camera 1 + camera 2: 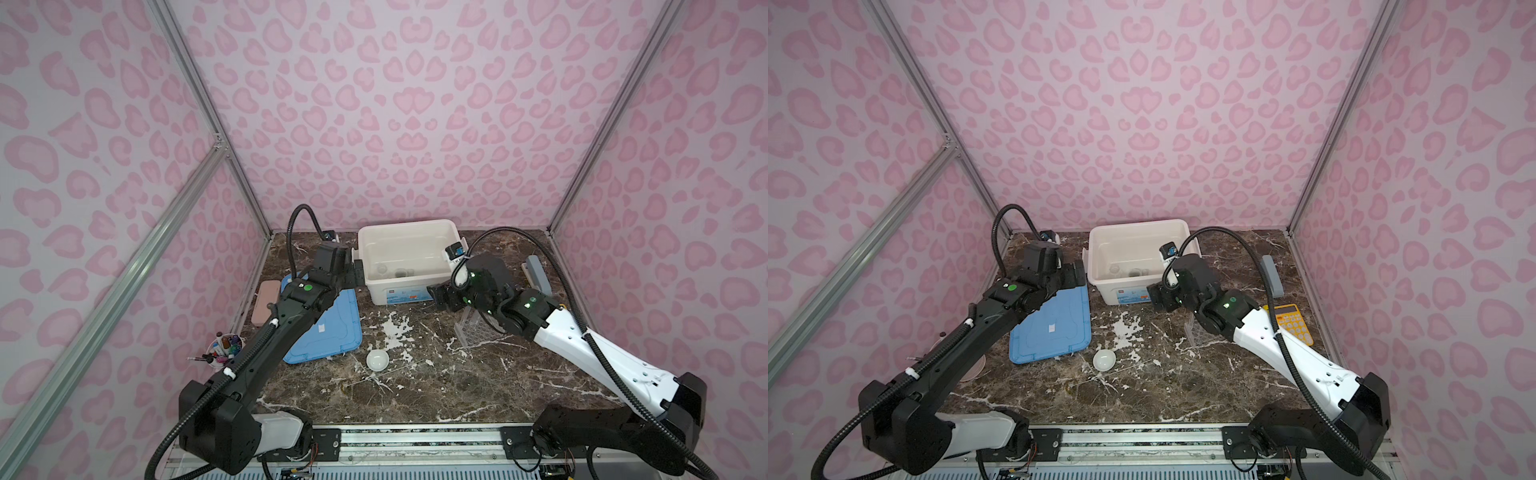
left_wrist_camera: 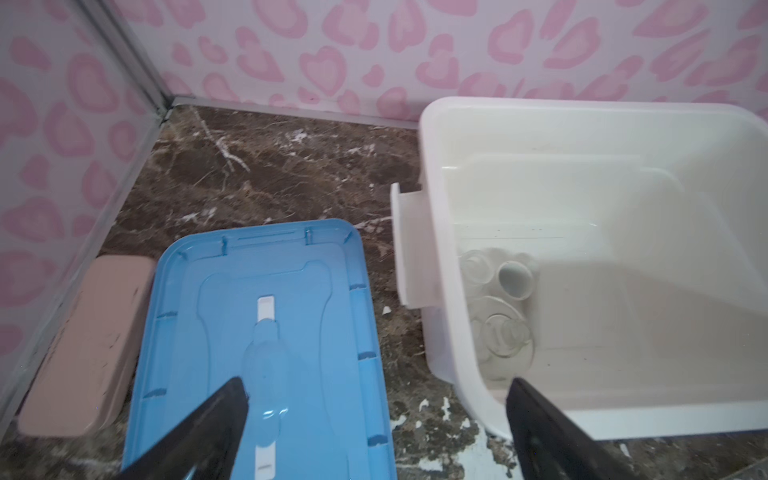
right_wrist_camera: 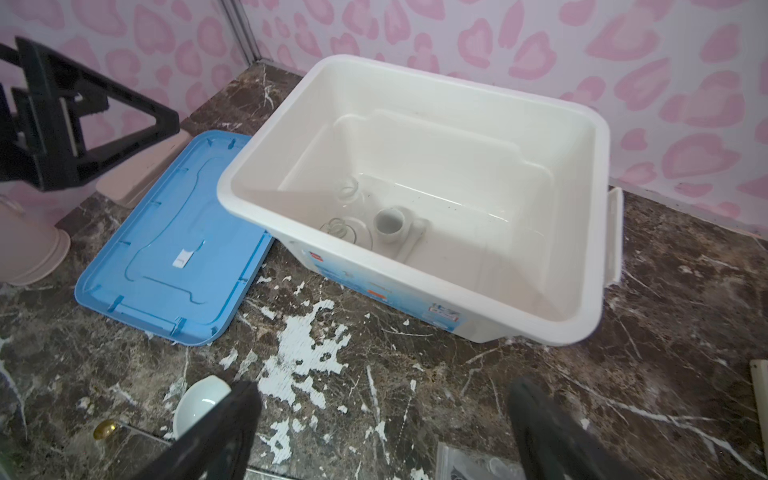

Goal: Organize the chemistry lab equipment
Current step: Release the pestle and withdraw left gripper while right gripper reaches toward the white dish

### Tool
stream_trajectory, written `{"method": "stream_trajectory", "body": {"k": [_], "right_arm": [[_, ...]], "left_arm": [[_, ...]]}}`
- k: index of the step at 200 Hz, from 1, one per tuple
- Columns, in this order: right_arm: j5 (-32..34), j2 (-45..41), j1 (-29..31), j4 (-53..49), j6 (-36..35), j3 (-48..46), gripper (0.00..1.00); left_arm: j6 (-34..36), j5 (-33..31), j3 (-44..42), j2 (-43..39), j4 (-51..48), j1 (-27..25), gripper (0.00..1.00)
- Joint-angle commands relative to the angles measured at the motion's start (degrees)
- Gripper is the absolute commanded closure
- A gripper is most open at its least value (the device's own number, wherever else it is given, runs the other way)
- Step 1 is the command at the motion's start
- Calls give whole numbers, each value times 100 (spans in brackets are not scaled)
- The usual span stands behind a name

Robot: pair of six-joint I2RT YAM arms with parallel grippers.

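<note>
**Ana:** Two grippers, both spread wide with nothing between the fingers. The left gripper hangs at the end of the white bin, on the side where the blue lid lies flat. The right gripper hovers just in front of the bin.

**Ben:** And inside the bin?

**Ana:** Four pieces huddled at the front wall: a white cup standing mouth up, a pale rod-like piece beside it, and two clear glass pieces just beside the cup. Which is the flask and which the beaker I can't tell. The remainder of the bin floor is bare.

**Ben:** What's left outside?

**Ana:** The white ceramic dish sits on the marble well in front of the bin, bowl up. The clear plastic rack lies in front of the bin too, off to the calculator side, partly under the right arm. No test tubes that I can make out.

**Ben:** How would that dish handle?

**Ana:** Stiff and glazed, I'd say, so slippery and likely to chip if dropped. I'd pinch the rim, one finger inside and one outside. The rack looks light, rigid and slick, so take it across a side wall and keep it level.
</note>
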Motion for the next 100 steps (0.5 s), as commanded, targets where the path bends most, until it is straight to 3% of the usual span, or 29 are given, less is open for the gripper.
{"method": "stream_trajectory", "body": {"k": [1,49,100], "right_arm": [[773,323,617,-419,-85,201,5],[911,1544,2020,-690,-49,715,4],[395,2827,2554,-1021,261,1354,3]], "left_arm": [[-279,-213,-424,-366,133,327,2],[-355,107,-1292,-1187,-95,1406,2],[-320,350,-1831,-1621,-213,2041,2]]}}
